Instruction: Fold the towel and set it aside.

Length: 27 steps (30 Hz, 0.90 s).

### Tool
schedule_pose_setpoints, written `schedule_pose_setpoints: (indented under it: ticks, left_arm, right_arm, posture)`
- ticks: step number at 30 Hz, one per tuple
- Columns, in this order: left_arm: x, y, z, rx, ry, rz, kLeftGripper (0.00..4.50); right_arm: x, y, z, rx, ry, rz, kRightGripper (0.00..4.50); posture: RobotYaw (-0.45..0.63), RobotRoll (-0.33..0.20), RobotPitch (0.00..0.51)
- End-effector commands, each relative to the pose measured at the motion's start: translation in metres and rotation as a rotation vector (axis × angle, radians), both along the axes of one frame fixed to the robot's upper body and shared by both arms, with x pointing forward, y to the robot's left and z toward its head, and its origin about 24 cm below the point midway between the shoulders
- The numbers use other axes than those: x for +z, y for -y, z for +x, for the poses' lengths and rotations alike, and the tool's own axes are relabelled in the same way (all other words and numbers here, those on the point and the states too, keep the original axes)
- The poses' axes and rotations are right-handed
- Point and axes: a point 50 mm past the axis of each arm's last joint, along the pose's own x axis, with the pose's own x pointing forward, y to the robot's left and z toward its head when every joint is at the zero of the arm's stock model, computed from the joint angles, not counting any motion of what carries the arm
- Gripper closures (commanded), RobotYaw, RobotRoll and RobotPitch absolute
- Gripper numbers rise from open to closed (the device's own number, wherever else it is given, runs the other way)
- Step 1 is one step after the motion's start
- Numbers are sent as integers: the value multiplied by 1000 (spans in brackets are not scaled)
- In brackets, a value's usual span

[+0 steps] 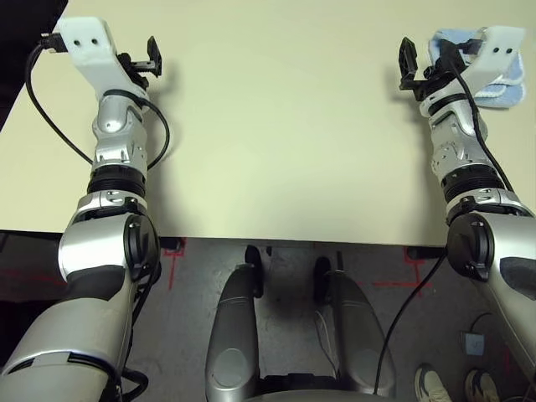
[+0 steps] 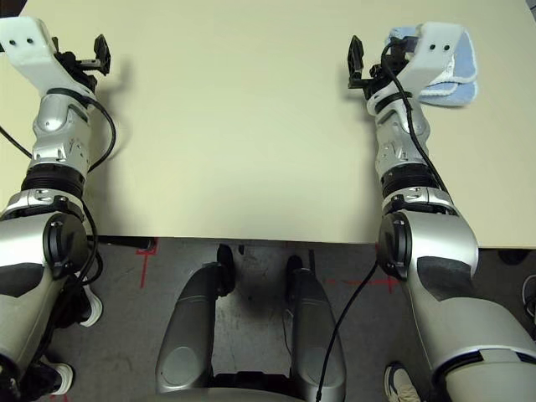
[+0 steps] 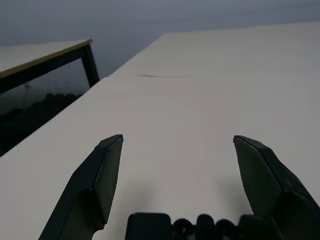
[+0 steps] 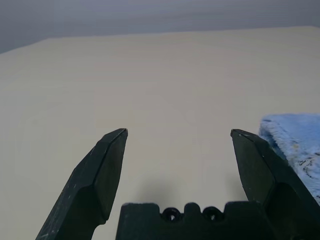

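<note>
The towel [image 2: 444, 84] lies folded near the table's [image 1: 276, 151] far right edge, just beside the right gripper [image 4: 177, 135]. Both it and the left gripper [image 3: 177, 140] hover with jaws spread, holding nothing, a broad bare tabletop between them.

Left arm: silver forearm reaches forward up the left side, white wrist housing at its far end.
Left gripper [image 3: 177, 142]: two black fingers [image 3: 102, 170] spread wide apart, nothing between them, holding nothing.
Left gripper pose: angled forward, fingertips raised.
Right arm: silver forearm reaches forward up the right side, roughly mirroring the left, black cable running along it.
Right gripper [image 4: 179, 135]: black fingers [image 4: 107, 167] spread wide, gap bare, gripping nothing.
Right gripper pose: angled forward with tips raised.
Arms relative: well apart, both extended about equally far, wrists roughly level with each other.
</note>
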Motion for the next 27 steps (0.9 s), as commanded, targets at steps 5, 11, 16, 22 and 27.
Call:
schedule_pose_setpoints:
  ticks: [5,11,16,22,27]
  left_arm:
    - [-10,5,1,-69,-27,35,0]
    - [-10,16,6,-152,-52,40,0]
    - [-5,21,8,-171,-44,43,0]
    - [0,26,9,-206,-35,48,0]
    - [-1,24,9,-216,-48,51,0]
  right_arm:
    - [-4,20,-5,-60,3,16,14]
    - [-4,29,-8,-85,10,29,14]
    - [-5,33,-9,-83,7,24,14]
    - [-4,35,-10,-84,14,21,14]
    - [-3,36,-11,-91,18,17,14]
  posture:
    - [49,0,357]
    - [22,0,359]
    - [0,0,358]
    - [-1,0,358]
    - [4,0,350]
